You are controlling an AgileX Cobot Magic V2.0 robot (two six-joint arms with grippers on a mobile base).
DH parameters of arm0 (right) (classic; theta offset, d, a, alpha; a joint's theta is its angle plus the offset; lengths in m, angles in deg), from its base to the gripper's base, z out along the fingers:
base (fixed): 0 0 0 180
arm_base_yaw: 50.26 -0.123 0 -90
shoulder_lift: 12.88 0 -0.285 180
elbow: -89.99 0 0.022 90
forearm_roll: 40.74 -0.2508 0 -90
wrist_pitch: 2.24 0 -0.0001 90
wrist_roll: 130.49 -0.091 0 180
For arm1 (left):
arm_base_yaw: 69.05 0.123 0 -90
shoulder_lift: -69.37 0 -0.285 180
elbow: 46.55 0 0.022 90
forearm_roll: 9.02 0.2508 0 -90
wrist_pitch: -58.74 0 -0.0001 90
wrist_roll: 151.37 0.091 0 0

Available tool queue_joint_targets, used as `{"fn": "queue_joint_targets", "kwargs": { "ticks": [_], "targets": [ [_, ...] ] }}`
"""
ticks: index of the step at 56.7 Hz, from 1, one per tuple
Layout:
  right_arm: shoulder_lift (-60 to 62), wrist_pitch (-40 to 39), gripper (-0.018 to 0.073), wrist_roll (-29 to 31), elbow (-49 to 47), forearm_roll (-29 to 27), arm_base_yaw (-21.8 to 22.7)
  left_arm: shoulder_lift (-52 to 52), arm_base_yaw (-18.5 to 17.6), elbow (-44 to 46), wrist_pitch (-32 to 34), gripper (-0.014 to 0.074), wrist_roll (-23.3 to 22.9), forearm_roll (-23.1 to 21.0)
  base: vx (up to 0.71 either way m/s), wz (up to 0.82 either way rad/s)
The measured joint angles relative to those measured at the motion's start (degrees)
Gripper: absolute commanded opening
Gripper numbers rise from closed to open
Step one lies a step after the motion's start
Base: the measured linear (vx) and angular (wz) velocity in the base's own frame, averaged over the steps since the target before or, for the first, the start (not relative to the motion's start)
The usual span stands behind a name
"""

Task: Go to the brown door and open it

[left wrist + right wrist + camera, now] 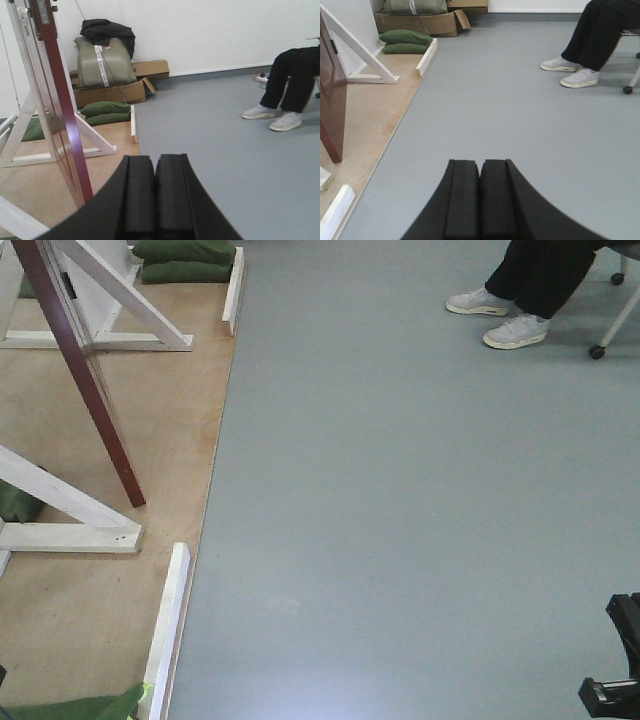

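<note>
The platform [170,420] is lying along the left of the floor [400,540], filling nine to eleven o'clock in the front view. The door [85,380] is standing on it at ten o'clock, edge-on between two supports: the far brace [130,341] is sitting behind it, and the near brace [60,537] is sitting closer, at nine. Two cushions [185,260] are lying stacked beyond the far brace at eleven o'clock. Behind them, in the left wrist view, boxes [112,92] are resting against the wall [210,30], with a bag [105,62] sitting on top. A seated person's feet [498,318] are resting on the floor at one o'clock, well apart from the platform.
</note>
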Motion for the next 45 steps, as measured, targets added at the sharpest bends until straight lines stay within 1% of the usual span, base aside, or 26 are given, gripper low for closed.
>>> {"fn": "queue_joint_targets", "kwargs": {
  "ticks": [20,45],
  "targets": [
    [0.0,0.0,0.0,0.0,0.0,0.0,0.0,0.0,0.0,0.0,0.0,-0.0004,0.0,0.0,0.43,0.11],
    [0.0,0.0,0.0,0.0,0.0,0.0,0.0,0.0,0.0,0.0,0.0,-0.0004,0.0,0.0,0.44,0.01]
  ]
}}
